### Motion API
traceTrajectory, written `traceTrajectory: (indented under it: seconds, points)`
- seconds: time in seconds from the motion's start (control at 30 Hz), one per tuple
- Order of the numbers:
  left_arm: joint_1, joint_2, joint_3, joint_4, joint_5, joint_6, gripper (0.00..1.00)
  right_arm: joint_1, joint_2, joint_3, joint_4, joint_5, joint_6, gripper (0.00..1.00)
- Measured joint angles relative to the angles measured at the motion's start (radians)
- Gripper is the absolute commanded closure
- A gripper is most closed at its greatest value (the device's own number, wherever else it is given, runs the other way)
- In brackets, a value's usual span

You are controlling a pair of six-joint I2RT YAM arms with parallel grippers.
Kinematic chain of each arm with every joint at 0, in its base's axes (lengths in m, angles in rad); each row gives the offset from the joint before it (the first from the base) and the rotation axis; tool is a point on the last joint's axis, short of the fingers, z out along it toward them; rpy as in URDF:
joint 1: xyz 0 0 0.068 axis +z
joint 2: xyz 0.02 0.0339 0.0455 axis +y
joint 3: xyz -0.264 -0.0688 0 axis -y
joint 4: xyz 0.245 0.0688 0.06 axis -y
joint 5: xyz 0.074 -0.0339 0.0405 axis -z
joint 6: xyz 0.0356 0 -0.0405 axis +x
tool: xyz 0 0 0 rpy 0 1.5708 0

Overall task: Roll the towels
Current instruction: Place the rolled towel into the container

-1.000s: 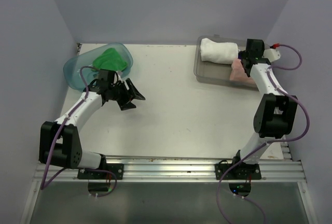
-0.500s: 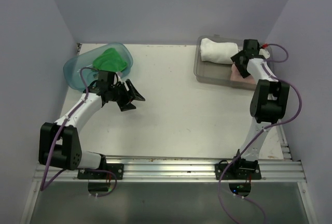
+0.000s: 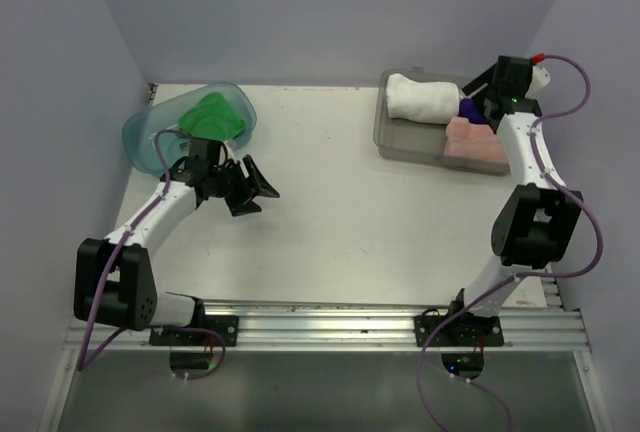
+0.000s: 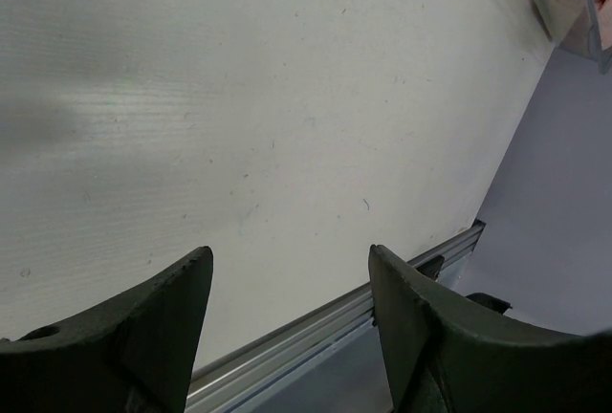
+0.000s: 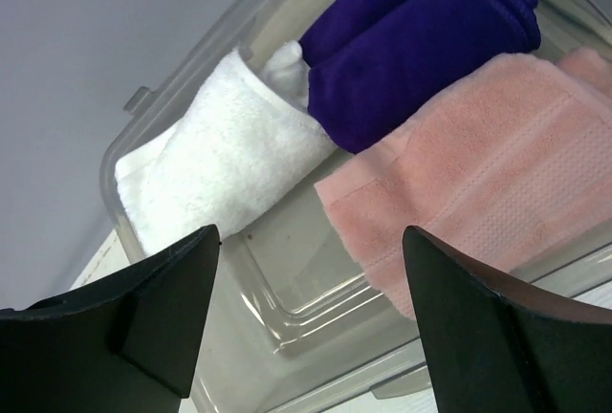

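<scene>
Rolled white towel (image 5: 225,155), purple towel (image 5: 421,45), pink towel (image 5: 478,155) share the tray (image 5: 268,308); left gripper (image 4: 287,260), right gripper (image 5: 308,241) gape empty

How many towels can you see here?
4. Three lie in the clear bin: a white towel, a purple towel and a pink towel. A green towel sits in the blue tub at the left. More may be hidden.

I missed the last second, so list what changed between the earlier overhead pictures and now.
The right gripper, open and empty, drew back from over the pink towel in the clear bin toward the far right corner, uncovering that towel and a purple towel beside it. Unchanged: the white towel, the open left gripper, the green towel in the blue bowl.
</scene>
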Motion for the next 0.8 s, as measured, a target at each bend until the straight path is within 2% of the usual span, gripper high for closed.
traceTrajectory:
  seconds: [0.17, 0.27, 0.5, 0.63, 0.8]
  points:
    - [0.0, -0.01, 0.021, -0.031, -0.023, 0.048, 0.3, 0.034, -0.084, -0.035, 0.01, 0.011, -0.117, 0.09]
    - [0.0, -0.013, 0.08, -0.08, -0.09, 0.101, 0.27, 0.112, -0.149, -0.084, 0.006, 0.076, -0.229, 0.03]
    - [0.001, -0.069, 0.221, -0.158, -0.282, 0.211, 0.24, 0.393, -0.372, -0.233, 0.016, 0.245, -0.436, 0.02]
    - [0.001, -0.1, 0.27, -0.184, -0.334, 0.256, 0.24, 0.424, -0.52, -0.332, 0.018, 0.296, -0.474, 0.02]
    - [0.001, -0.135, 0.286, -0.189, -0.353, 0.292, 0.23, 0.439, -0.573, -0.343, 0.015, 0.332, -0.48, 0.02]
